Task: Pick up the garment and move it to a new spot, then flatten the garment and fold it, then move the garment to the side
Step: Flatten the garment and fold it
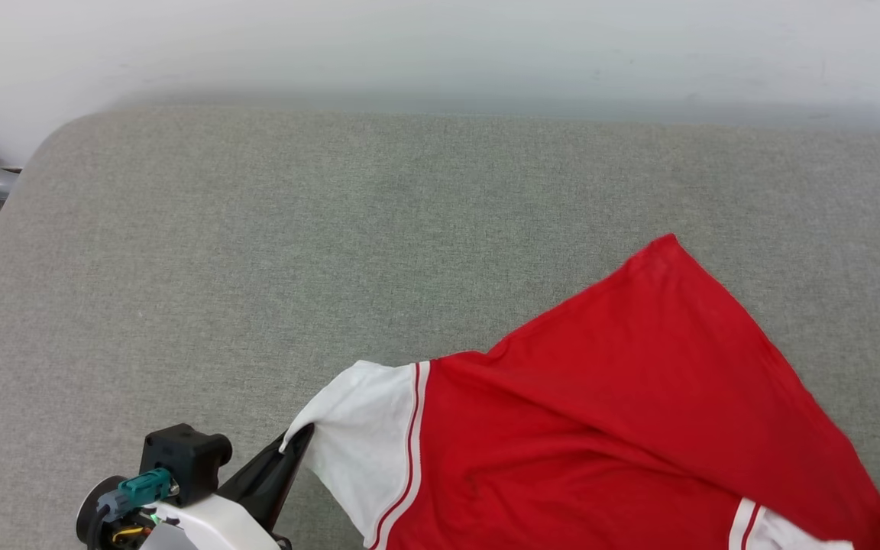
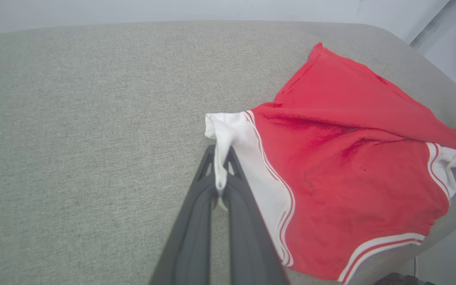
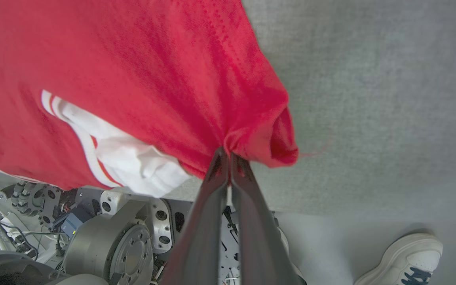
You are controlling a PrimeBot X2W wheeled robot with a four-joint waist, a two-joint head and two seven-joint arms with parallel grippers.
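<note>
text: none legible | labels: none | brands: none | numbers: none | signs: none

The shirt (image 1: pixel 623 428) runs off the bottom and right edges of the head view, and off the top and left edges of the right wrist view. At that view's lower right corner, a white shoe (image 3: pixel 406 257) is cut off.

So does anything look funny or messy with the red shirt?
A bit messy, but nothing looks torn. The garment lies crooked and wrinkled on the grey surface, one corner poking away. The left gripper pinches a white sleeve, the right gripper a bunched red edge.
</note>
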